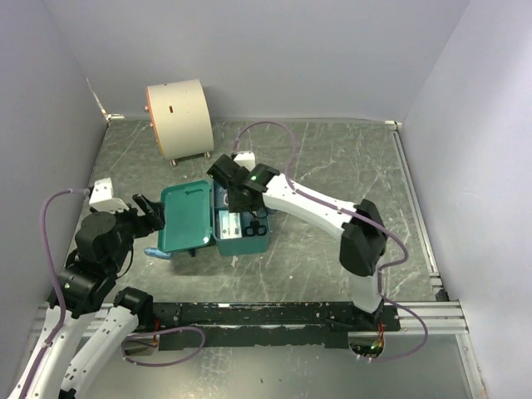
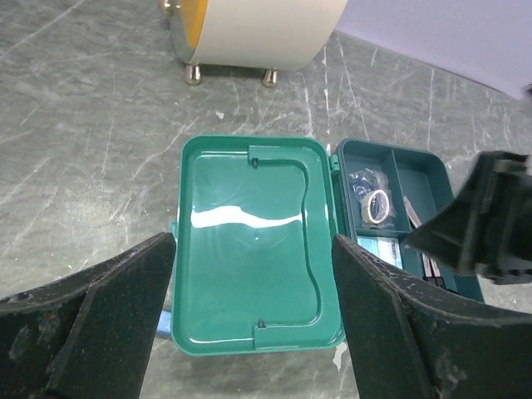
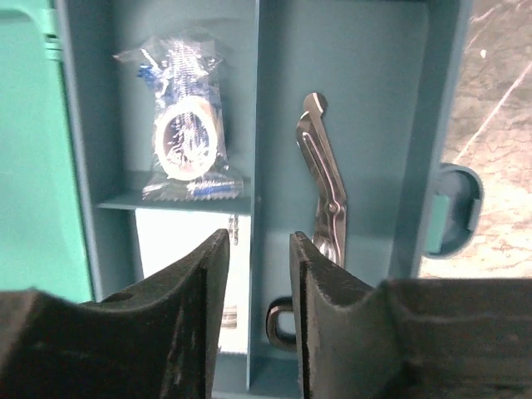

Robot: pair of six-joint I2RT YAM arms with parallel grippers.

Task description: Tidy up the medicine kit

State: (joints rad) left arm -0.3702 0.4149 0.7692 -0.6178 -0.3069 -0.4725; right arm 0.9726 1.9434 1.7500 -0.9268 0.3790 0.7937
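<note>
Hovering over open medicine kit [image 1: 187,223] on table [image 1: 349,166], left of centre; right jaws slightly parted, empty, above scissors [image 3: 326,183]; wrapped tape roll [image 3: 184,141] in neighbouring compartment; left jaws wide, released, facing flat-laid lid.

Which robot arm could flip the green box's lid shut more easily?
Probably the left. Its open left gripper hovers just beside the lid, which lies flat on that side of the medicine kit. The right gripper hangs over the compartments, above the scissors, so it would need to back out first.
</note>
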